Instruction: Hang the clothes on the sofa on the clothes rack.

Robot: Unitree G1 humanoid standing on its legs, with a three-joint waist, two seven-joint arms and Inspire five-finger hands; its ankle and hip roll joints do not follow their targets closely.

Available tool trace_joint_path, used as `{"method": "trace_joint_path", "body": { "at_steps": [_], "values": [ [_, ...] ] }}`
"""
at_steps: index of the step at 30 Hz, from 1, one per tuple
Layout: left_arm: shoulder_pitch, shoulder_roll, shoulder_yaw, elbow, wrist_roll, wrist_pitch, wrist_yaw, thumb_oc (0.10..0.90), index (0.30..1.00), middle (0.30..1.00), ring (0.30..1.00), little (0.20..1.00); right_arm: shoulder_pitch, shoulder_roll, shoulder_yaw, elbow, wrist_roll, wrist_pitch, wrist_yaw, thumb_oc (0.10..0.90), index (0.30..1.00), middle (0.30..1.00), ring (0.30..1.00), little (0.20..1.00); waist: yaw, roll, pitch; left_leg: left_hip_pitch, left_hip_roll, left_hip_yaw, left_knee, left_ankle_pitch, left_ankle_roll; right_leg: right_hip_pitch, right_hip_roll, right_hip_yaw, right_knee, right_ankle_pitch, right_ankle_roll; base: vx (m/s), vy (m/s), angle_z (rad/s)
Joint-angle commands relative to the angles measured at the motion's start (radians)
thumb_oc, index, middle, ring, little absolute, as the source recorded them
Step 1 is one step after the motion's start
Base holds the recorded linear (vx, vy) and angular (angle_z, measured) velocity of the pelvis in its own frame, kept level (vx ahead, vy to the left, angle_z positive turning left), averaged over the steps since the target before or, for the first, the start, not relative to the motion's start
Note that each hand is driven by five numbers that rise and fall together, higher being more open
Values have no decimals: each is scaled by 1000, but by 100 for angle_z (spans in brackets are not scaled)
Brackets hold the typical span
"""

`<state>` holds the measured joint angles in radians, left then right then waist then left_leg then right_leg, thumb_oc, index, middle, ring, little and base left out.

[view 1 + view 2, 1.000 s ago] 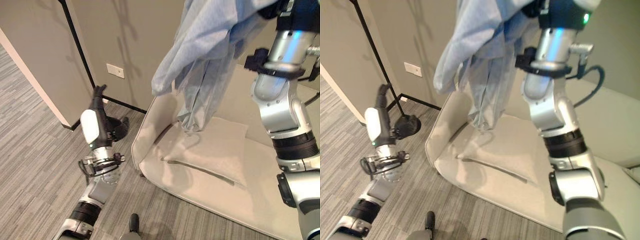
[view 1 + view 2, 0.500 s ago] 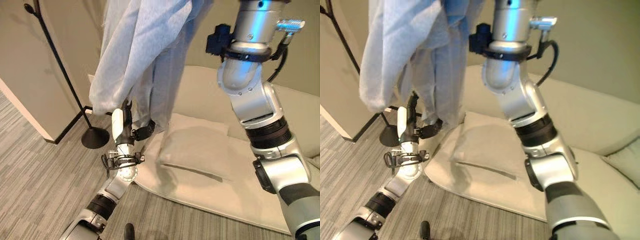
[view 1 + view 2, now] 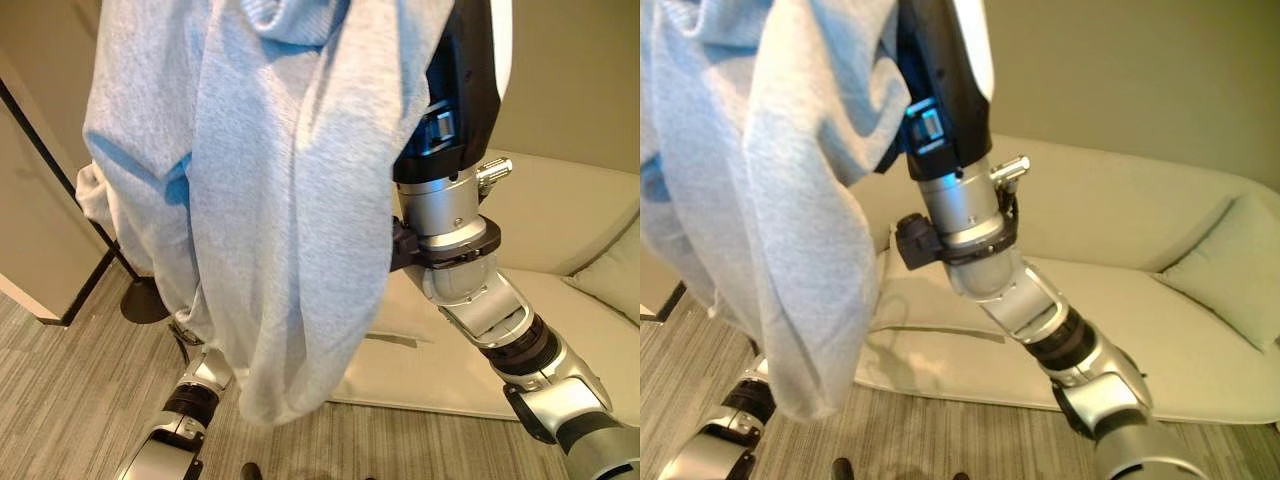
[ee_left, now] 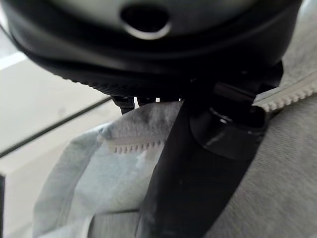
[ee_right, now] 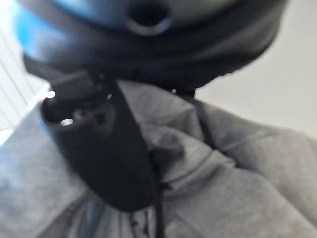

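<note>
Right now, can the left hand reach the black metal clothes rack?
Probably yes: the black metal clothes rack stands close on that side; only the hanging light grey hoodie crowds the left hand.

Soft, even indoor light; both wrist views are blurred at close range, the right one more.

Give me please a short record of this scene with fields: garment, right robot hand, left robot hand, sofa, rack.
garment: light grey zip sweatshirt, held up high in front of the camera, hanging clear of the sofa
right robot hand: raised, closed on the grey cloth, which hangs from it
left robot hand: thumb lies against the cloth beside the zipper; grip cannot be told
sofa: cream sofa with a cushion at its right end
rack: black pole and round base at the left, partly behind the garment
</note>
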<state>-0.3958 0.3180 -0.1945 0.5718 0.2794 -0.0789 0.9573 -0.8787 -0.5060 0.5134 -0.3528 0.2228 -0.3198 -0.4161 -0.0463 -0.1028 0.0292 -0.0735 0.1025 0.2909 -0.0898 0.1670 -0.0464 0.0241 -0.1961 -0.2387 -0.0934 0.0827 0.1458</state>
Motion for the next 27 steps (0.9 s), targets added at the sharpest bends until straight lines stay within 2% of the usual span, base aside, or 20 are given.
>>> {"method": "trace_joint_path", "body": {
  "at_steps": [1,2,6,12,14,18,21,22,25,27],
  "values": [
    [-109,41,-20,18,36,-41,31,800,900,900,900,900,-88,14,-52,-20,152,-98,21,400,300,300,300,300,31,16,-129,42,38,-85,3,-141,-55,0,-31,-42,9,-36,32,0,-17,-4],
    [-86,38,-6,-1,-5,-61,4,400,300,300,300,300,-89,7,-47,-27,155,-88,28,400,300,300,300,300,28,18,-128,45,40,-81,3,-142,-55,-1,-30,-40,8,-36,32,-5,-6,-4],
    [-48,51,13,-51,-4,-75,-20,400,300,300,300,300,-84,1,-57,-14,152,-83,29,400,300,300,300,300,30,19,-126,47,42,-77,3,-142,-55,-1,-29,-38,7,-34,33,-3,-1,-4],
    [74,90,110,-234,31,-89,-37,400,300,300,300,300,-49,-22,-70,14,138,-49,44,400,300,300,300,300,45,17,-121,52,42,-71,3,-147,-51,-5,-30,-31,6,-31,35,-3,21,-10],
    [138,124,183,-324,73,-86,-32,400,300,300,300,300,-5,-53,-88,13,130,-31,70,400,300,300,300,300,66,13,-115,48,38,-79,3,-149,-49,-2,-33,-40,6,-31,37,6,57,0],
    [202,171,285,-432,143,-71,-11,400,300,300,300,300,82,-81,-136,-3,127,-29,97,400,300,300,300,300,102,6,-111,33,22,-104,3,-151,-44,8,-46,-73,6,-29,46,1,68,5],
    [235,227,381,-514,209,-60,18,400,300,300,300,300,175,-111,-225,-10,97,-34,102,400,300,300,300,300,147,-2,-105,7,-12,-134,3,-157,-32,20,-76,-124,9,-17,61,6,123,24],
    [239,227,380,-520,211,-58,16,400,300,300,300,300,181,-111,-230,-14,97,-33,103,400,300,300,300,300,144,-5,-106,5,-16,-139,3,-156,-30,22,-79,-129,8,-18,63,10,82,59],
    [258,265,469,-583,249,-51,40,400,300,300,300,300,271,-132,-311,-28,53,-39,113,400,300,300,300,300,174,-12,-101,-15,-47,-160,3,-162,-24,34,-108,-178,15,-5,77,12,116,52],
    [264,275,492,-602,261,-45,47,400,300,300,300,300,310,-128,-342,-43,41,-41,118,400,300,300,300,300,176,-19,-102,-21,-63,-171,3,-164,-20,39,-122,-197,23,-4,84,16,115,54]
  ]
}}
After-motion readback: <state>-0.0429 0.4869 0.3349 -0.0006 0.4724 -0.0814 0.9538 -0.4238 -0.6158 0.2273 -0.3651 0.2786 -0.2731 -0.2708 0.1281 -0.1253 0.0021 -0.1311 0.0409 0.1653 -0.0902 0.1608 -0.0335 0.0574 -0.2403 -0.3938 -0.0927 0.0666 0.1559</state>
